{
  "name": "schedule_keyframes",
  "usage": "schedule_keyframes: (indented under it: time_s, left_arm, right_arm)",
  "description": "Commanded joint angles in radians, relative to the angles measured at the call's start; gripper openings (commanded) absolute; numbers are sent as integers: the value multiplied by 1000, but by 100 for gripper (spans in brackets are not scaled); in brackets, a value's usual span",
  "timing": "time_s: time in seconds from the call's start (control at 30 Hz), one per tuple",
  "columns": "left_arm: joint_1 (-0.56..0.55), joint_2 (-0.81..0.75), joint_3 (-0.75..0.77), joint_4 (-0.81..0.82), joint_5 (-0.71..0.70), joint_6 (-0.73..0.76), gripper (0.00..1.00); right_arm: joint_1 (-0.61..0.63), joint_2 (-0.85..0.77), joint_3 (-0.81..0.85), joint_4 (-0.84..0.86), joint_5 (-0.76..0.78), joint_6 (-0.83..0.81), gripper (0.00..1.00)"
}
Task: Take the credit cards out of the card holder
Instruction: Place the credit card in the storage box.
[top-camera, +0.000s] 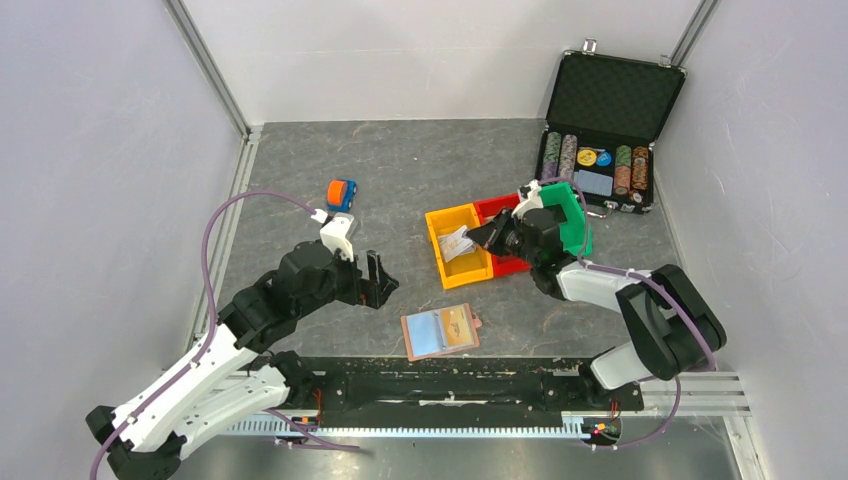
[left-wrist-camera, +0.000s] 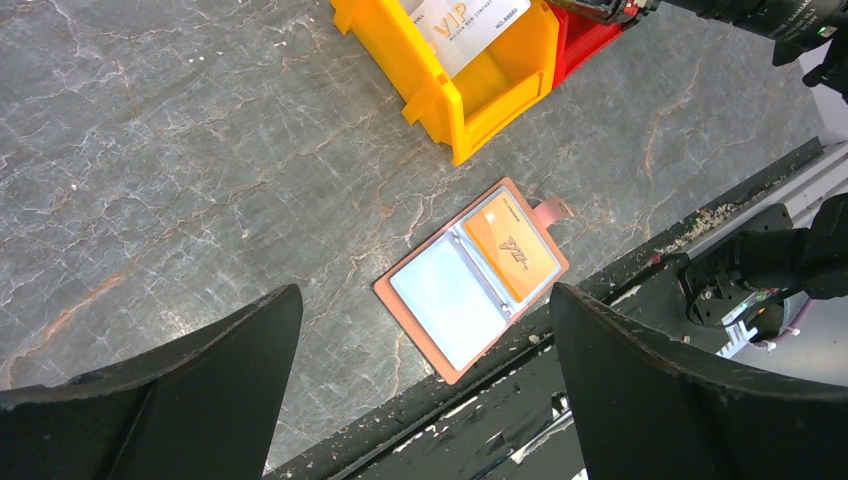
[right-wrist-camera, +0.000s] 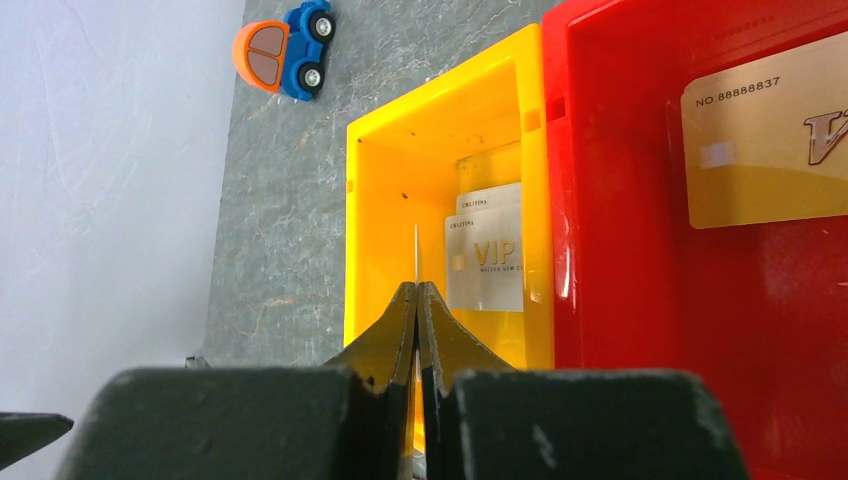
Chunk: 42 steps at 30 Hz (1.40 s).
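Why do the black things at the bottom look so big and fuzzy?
Left wrist view: the left pincer's fingers sit right by the lens, so they blur, while the card holder looks sharp. Right wrist view: the right pincer, pinching a card edge-on, blurs likewise; the red bin shows pale glare.

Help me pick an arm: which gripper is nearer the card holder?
Left. The left gripper hovers open just left of the card holder; the right gripper, shut on a card, is farther back over the yellow bin.
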Motion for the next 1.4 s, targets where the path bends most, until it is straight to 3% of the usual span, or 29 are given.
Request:
schedule_keyframes:
  time_s: [0.0, 1.37]
  left_arm:
    - [1, -15, 7, 18, 4, 50, 100]
    - [1, -13, 2, 29, 11, 46, 100]
  right_arm:
    - [25, 27, 41, 74, 94, 20, 0]
    - [65, 144, 65, 87, 127, 29, 1]
